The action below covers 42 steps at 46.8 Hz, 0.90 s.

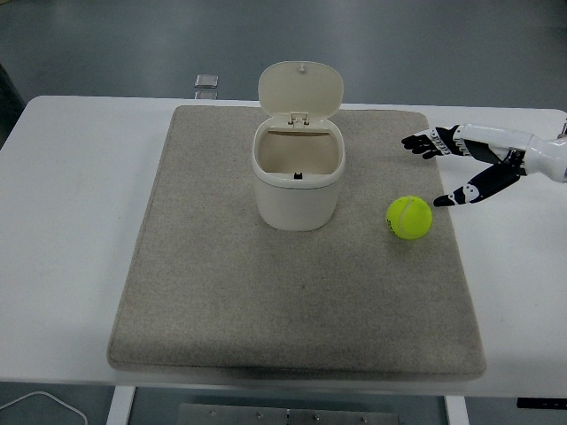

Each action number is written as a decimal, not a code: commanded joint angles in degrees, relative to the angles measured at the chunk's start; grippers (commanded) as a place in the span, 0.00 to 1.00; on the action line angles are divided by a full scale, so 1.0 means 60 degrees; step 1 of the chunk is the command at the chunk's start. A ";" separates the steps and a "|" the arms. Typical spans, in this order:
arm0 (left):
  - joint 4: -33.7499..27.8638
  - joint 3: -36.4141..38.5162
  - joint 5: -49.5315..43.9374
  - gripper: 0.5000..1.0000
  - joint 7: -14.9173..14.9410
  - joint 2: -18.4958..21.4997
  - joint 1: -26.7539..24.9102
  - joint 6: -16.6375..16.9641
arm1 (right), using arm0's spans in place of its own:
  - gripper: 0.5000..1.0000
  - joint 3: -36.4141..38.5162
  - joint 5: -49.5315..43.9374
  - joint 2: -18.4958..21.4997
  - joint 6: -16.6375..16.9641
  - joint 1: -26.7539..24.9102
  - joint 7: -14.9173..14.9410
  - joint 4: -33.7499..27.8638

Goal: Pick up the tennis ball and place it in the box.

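I'm reaching for the ball (409, 217).
Right hand (461, 168) is spreading apart at its 2 o'clock, seemingly not touching; I'm centring before closing.

Right hand (483, 164) w/ white shell, black fingers (416, 142) w/ white knuckle patches, black joints

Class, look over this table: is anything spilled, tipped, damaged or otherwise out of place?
Nothing stands out. The box stands upright on the mat with its lid open, the tennis ball lies beside it, and the right hand hovers open nearby.
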 commanded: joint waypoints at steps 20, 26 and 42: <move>0.0000 0.0000 0.0000 0.98 0.0000 0.0000 0.0001 0.0000 | 0.86 -0.1437 -0.1056 0.0089 -0.2377 -0.0015 0.0109 0.0393; 0.0000 0.0000 0.0000 0.98 0.0000 0.0000 0.0001 0.0000 | 0.86 -0.1613 -0.1275 0.0104 -0.2744 -0.0030 0.0109 0.0467; 0.0000 0.0000 0.0000 0.98 0.0000 0.0000 0.0001 0.0000 | 0.86 -0.1701 -0.1553 0.0338 -0.3389 -0.0220 0.0094 0.0423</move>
